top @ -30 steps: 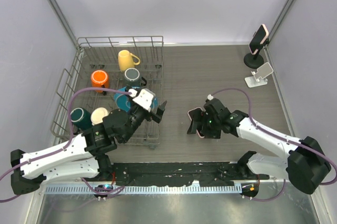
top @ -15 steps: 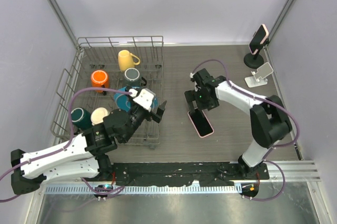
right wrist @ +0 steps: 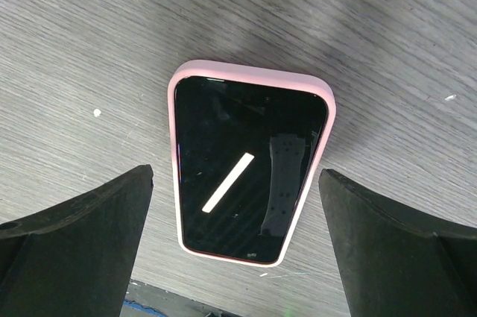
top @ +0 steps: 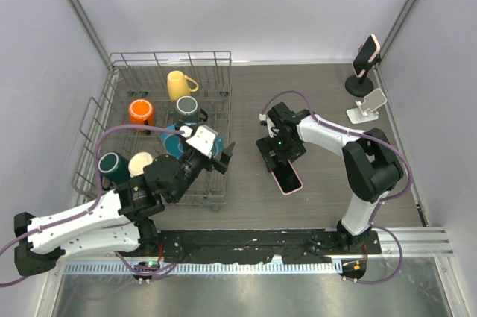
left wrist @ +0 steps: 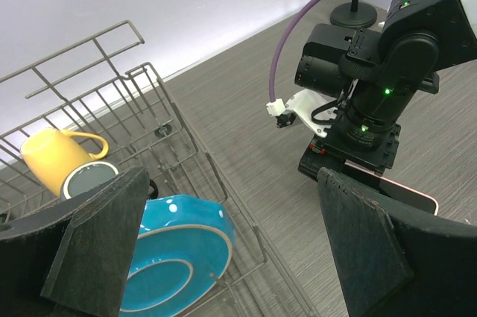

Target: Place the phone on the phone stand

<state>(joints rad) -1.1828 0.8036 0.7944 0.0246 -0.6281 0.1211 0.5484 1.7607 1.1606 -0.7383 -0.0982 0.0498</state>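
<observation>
The phone point(top: 288, 180), in a pink case with a black screen, lies flat and face up on the table. It fills the middle of the right wrist view point(right wrist: 250, 160). My right gripper point(top: 279, 159) hovers over the phone's far end, open and empty, one finger on each side of it point(right wrist: 235, 183). The black phone stand point(top: 361, 83) stands at the far right by the wall and holds another pink-cased phone point(top: 367, 54). My left gripper point(top: 222, 160) is open and empty at the dish rack's right edge point(left wrist: 231, 212).
A wire dish rack point(top: 171, 56) at the left holds a yellow mug point(top: 177, 84), an orange mug point(top: 140, 113), a blue bowl point(left wrist: 171, 257) and other mugs. A white stand point(top: 367, 107) sits just in front of the black one.
The right arm has swung round to the far side of the phone. The phone still lies flat on the table. The left arm has not moved.
</observation>
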